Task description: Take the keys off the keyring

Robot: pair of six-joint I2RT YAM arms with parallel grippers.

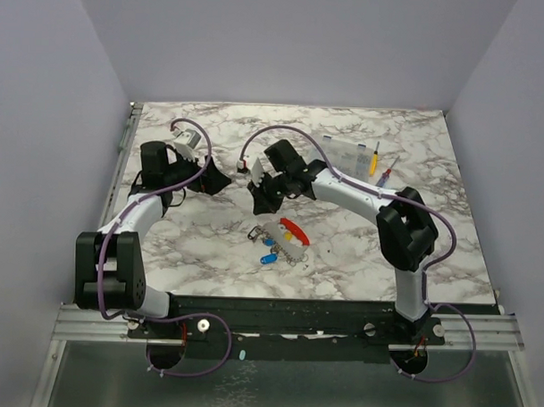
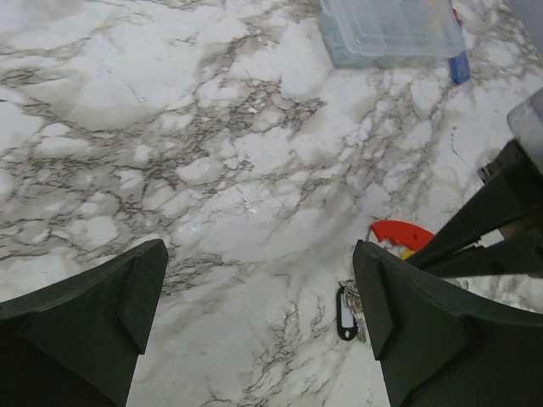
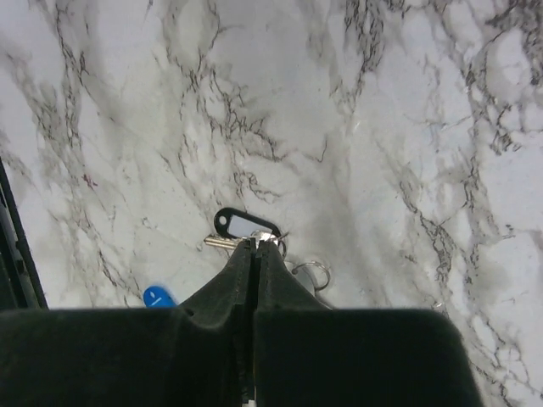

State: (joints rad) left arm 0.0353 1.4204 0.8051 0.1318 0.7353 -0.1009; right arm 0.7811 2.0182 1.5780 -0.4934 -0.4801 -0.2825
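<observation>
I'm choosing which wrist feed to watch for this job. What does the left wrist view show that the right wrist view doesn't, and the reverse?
Only left wrist: a clear plastic box, a red plastic piece, and the left gripper, fingers wide apart. Only right wrist: a small blue-headed key and a silver metal ring. Both: the black-framed key tag, the white marble tabletop, and the right gripper, fingers pressed together in its own view, a dark edge in the other.
</observation>
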